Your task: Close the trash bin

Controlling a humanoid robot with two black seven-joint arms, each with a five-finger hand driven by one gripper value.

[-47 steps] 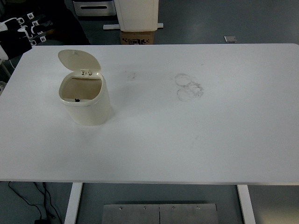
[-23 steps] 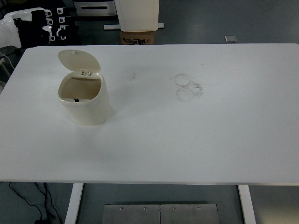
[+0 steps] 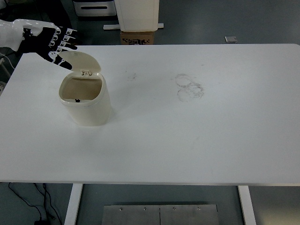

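A small cream-coloured plastic trash bin with rounded corners stands upright on the wide white counter, toward the counter's far left part. Its mouth is uncovered and the tan interior shows. The bin's rounded cream flip lid is raised on the hinge at the bin's far rim and stands tilted back — the bin is open. A small dark catch sits at the middle of the bin's near rim.

The robot's left hand, black with white segments on the fingers, comes in from beyond the bin's upper left on a white forearm. Its fingers are spread and relaxed, grasping nothing. The hand hangs just beside the raised lid's upper left edge; its lowest finger overlaps the lid's rim in the view, and whether it actually touches the lid cannot be told. The right hand does not show.

To the right of the bin, well apart from it, faint grey ring-shaped smudges mark the counter surface, and a fainter dark scuff lies between the bin and those rings.

Beyond the counter's far edge, behind and to the right of the bin, a brown cardboard box sits on the grey floor beneath a white cabinet-like unit. Below the counter's near edge, a grey metal plate shows between the counter's white legs.
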